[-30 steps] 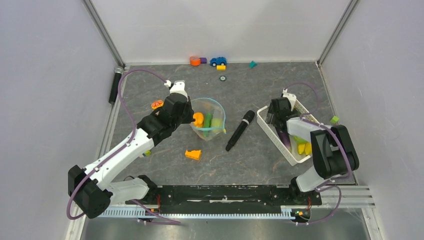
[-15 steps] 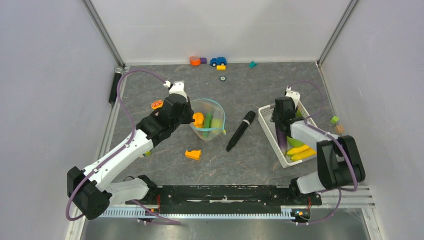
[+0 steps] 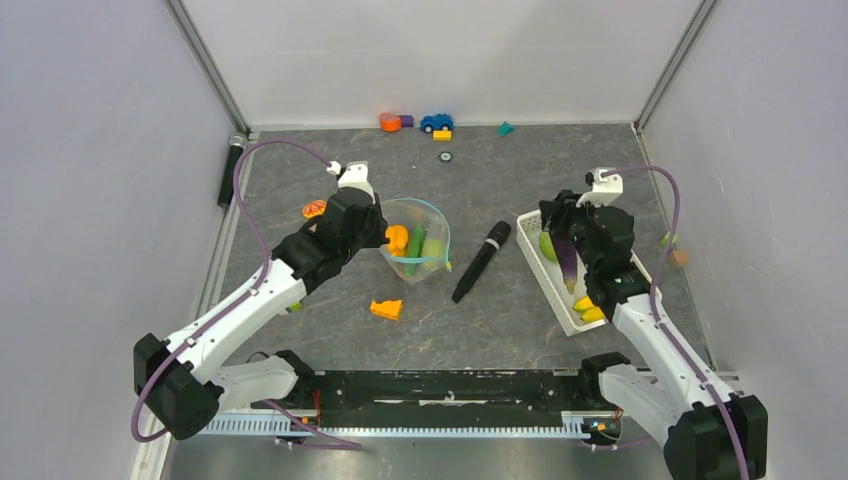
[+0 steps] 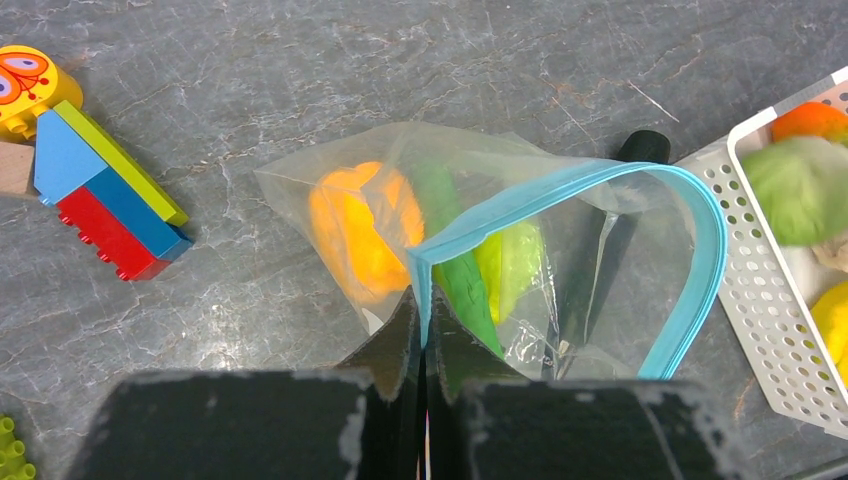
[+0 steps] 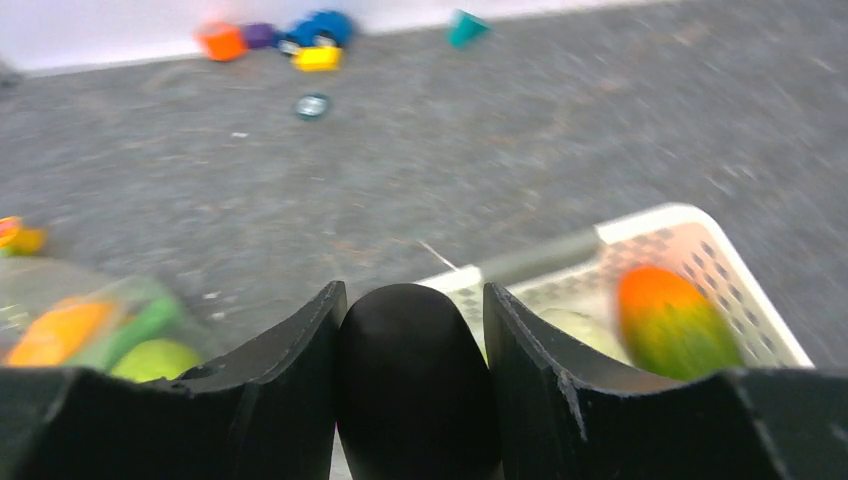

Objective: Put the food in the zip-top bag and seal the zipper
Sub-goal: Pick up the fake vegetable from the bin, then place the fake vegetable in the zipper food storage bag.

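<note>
Left gripper (image 4: 422,312) clenched on the zipper (image 4: 560,185), propping the bag (image 4: 330,180) open for loading. Right gripper (image 5: 412,300) grasps a purple eggplant (image 5: 415,400) over the basket (image 3: 553,290).

Grey table (image 3: 560,160) carries zip-top bag (image 3: 432,226), white basket (image 3: 543,275), microphone (image 3: 480,262), orange wedge (image 3: 386,309)

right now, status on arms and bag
Left end effector shut on zipper, bag open. Right end effector shut on eggplant at basket. Microphone in between.
</note>
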Robot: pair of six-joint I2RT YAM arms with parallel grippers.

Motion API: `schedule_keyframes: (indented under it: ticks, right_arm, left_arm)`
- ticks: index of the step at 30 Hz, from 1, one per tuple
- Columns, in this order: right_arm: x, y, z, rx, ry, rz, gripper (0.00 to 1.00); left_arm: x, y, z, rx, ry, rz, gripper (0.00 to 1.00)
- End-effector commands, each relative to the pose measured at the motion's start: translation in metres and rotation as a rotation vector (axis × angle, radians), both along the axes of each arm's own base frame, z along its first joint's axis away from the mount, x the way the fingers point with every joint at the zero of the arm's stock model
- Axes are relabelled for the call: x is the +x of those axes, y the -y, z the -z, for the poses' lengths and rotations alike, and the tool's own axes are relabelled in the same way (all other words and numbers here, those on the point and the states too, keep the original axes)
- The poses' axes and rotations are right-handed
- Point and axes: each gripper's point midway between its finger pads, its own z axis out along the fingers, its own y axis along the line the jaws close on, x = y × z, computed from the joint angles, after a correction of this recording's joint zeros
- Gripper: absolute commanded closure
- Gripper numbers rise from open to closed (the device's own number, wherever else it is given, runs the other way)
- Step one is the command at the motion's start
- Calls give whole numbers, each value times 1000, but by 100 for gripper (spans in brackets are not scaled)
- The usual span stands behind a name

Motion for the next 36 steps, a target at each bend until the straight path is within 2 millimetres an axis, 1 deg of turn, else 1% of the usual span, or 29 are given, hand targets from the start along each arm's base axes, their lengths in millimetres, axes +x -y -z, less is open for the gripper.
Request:
schedule_keyframes:
  ticks: [1, 2, 6, 8, 9, 11, 13, 16, 18, 21, 25, 27, 29, 31, 36]
  right_arm:
    - [-8, -50, -63, 9, 228, -291, 81]
    - [-9, -49, -73, -2, 265, -285, 82]
    - [-5, -40, -98, -51, 345, -234, 86]
    - [-5, -44, -115, -62, 403, -260, 86]
    - [-7, -51, -123, -58, 433, -295, 86]
    - [-13, -68, -144, -43, 515, -381, 87]
    - [-20, -91, -161, -31, 581, -476, 88]
    - [-34, -138, -183, -81, 658, -592, 89]
    - [-49, -167, -200, -89, 740, -676, 90]
    - [-79, -195, -231, 38, 887, -834, 91]
    - [-115, -221, -264, 119, 1045, -981, 92]
    - [-132, -230, -271, 169, 1114, -1034, 92]
    - [-143, -234, -275, 244, 1151, -1070, 93]
    - [-152, -242, -273, 309, 1173, -1119, 93]
    - [-167, -261, -264, 445, 1158, -1246, 94]
  left_arm:
    - [5, 6, -19, -69, 55, 3, 98]
    - [5, 7, -19, -69, 53, 5, 98]
    - [5, 7, -18, -76, 51, 2, 98]
    - [4, 10, -17, -84, 45, 13, 98]
    - [4, 11, -18, -88, 45, 17, 98]
    - [4, 11, -20, -90, 46, 18, 98]
    - [4, 11, -20, -96, 43, 14, 98]
    - [3, 11, -21, -103, 33, 7, 98]
    - [3, 7, -20, -90, 24, -18, 98]
    - [3, 3, -18, -88, -4, -54, 98]
    - [1, 10, -23, -144, -14, -50, 98]
    - [0, 12, -25, -162, -18, -49, 98]
    - [-1, 13, -27, -183, -19, -55, 98]
    - [-2, 15, -30, -201, -15, -50, 98]
    - [-4, 15, -34, -221, -12, -50, 98]
